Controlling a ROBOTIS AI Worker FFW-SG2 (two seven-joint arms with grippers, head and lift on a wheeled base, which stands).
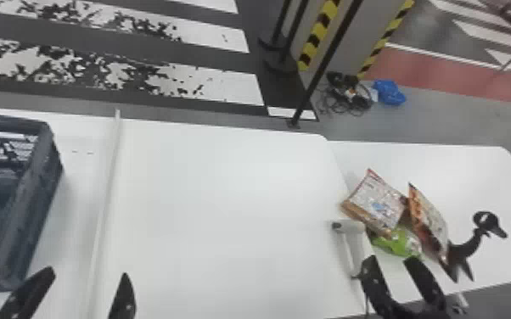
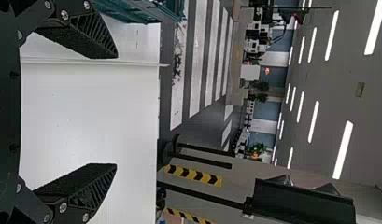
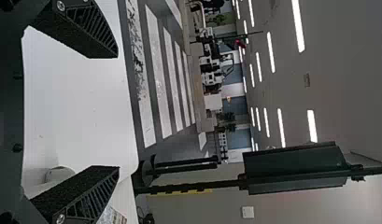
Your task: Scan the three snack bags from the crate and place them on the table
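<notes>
between crate edge [image 1: 38, 182] and scanner [image 1: 352, 227], broad table [image 1: 225, 203]

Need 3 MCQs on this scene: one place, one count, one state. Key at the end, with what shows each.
1. Where is the dark blue-grey plastic crate?
A) Robot's far right
B) Robot's left
C) Floor beside the pillar

2. How many crinkly printed snack bags lie together on the robot's right?
A) One
B) Five
C) Three

3. State of the black left gripper?
A) Jaws apart, nothing between
B) Jaws shut, empty
C) Jaws shut on a bag

Key:
1 B: the crate stands at the head view's left edge.
2 C: a silver bag with a red edge, an orange-and-silver bag and a green bag.
3 A: a wide gap, with bare white table behind it.
</notes>
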